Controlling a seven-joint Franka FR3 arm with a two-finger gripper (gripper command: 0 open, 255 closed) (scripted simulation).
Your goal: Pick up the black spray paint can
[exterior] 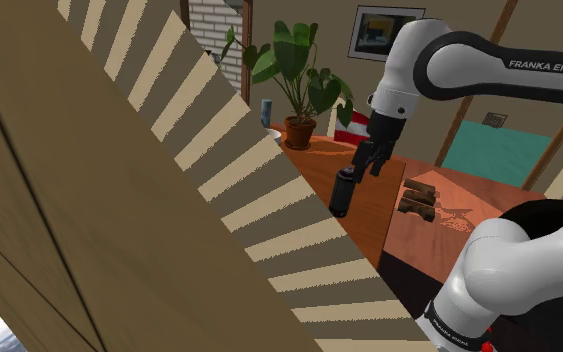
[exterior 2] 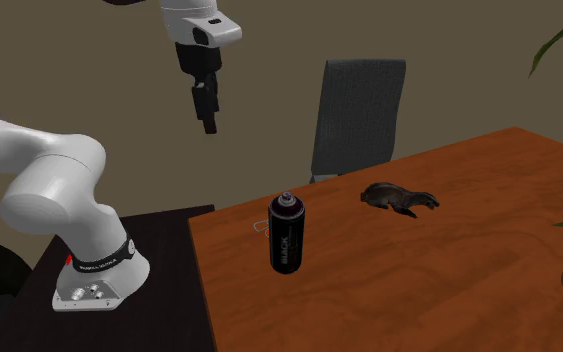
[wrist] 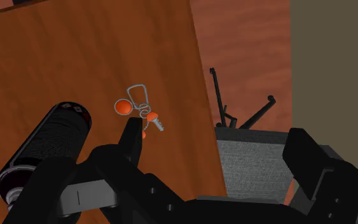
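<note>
The all-black two-finger gripper [exterior 2: 209, 122] is hanging in the air with its fingers standing wide apart, nothing between them. The black cylindrical spray paint can [exterior 2: 287, 233] is standing upright on the reddish-brown wooden table [exterior 2: 469, 270] near the edge by the stand, below the gripper and well apart from it. A small key ring with orange balls [wrist: 139, 112] is lying just beside it.

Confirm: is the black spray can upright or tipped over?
Upright: the black spray can stands on its base on the table, cap up.
</note>
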